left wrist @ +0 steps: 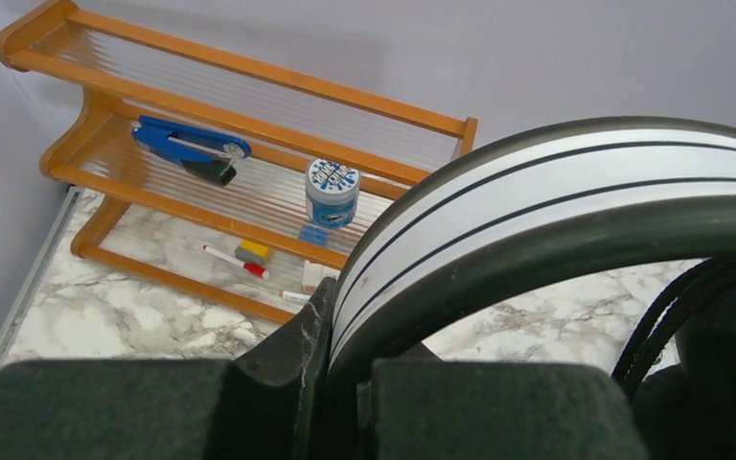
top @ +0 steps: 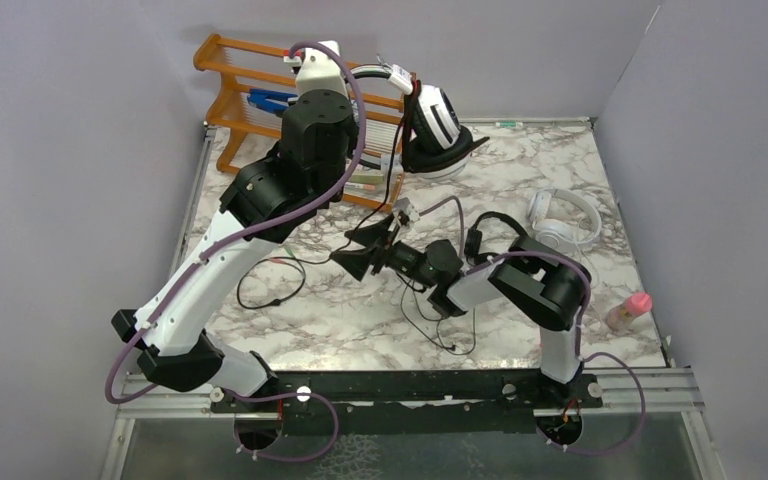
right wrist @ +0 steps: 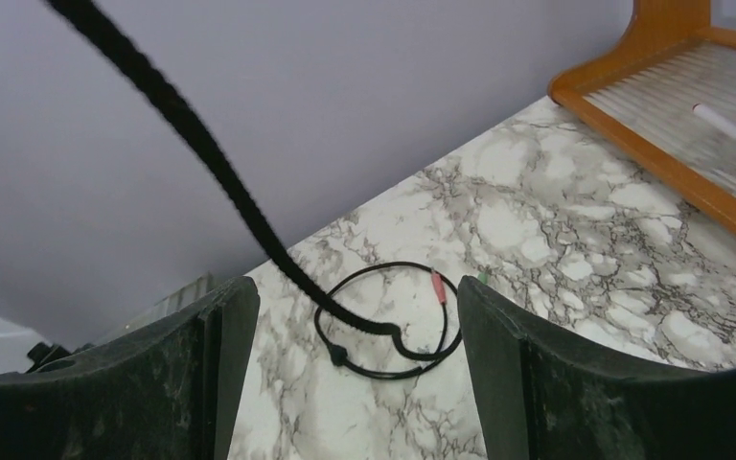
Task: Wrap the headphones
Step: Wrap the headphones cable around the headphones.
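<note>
The headphones in hand are white with black ear pads [top: 432, 128], held up at the back of the table. My left gripper [top: 401, 84] is shut on their white headband [left wrist: 537, 192], which fills the gap between the jaws of the left gripper [left wrist: 345, 383]. Their black cord [top: 392, 190] hangs down to a loose loop [top: 270, 285] on the table. My right gripper [top: 364, 251] is open at mid-table. The cord [right wrist: 201, 153] slants down ahead of the right gripper [right wrist: 355, 374] to the loop [right wrist: 388, 321], touching neither finger. Small all-black headphones [top: 490, 230] and all-white headphones [top: 565, 220] lie to the right.
A wooden rack [top: 250, 100] stands at the back left, holding a blue stapler [left wrist: 192, 149], a round jar [left wrist: 332, 192] and markers [left wrist: 235, 261]. A pink-capped bottle [top: 628, 312] lies near the right edge. Thin black wires [top: 440, 330] trail by the right arm.
</note>
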Controlling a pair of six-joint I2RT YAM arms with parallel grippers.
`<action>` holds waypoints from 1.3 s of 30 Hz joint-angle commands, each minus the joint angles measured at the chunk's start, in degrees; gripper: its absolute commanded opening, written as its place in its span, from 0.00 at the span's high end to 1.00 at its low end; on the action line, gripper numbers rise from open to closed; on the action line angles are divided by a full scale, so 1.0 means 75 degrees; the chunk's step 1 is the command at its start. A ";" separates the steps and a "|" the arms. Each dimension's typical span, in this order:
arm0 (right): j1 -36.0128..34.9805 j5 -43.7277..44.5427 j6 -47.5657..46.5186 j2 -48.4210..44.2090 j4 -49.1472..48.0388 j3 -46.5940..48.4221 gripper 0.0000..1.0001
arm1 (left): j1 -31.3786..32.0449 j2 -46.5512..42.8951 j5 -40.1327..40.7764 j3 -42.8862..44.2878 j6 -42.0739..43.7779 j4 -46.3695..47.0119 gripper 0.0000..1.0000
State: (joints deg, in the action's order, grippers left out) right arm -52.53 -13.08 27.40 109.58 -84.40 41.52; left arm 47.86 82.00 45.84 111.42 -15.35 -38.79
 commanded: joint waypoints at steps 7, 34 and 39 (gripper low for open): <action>-0.0154 0.0597 -0.0196 0.1257 -0.0407 0.1550 0.51 | 0.0030 -0.0399 -0.0338 0.0442 -0.0308 0.0671 1.00; 0.1804 -0.1362 -0.1162 -0.4217 0.5100 -0.1955 1.00 | 0.0018 -0.1545 -0.3575 0.0233 0.0084 0.0285 1.00; 0.2809 -0.2906 -0.1343 -0.3984 0.7657 -0.0491 1.00 | 0.0020 -0.1557 -0.5466 0.0117 0.1298 -0.0273 1.00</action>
State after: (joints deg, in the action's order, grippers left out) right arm -35.99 -25.39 19.40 78.37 -46.76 30.22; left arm 47.81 70.94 20.58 111.53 -10.74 -42.15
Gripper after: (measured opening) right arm 0.035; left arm 0.083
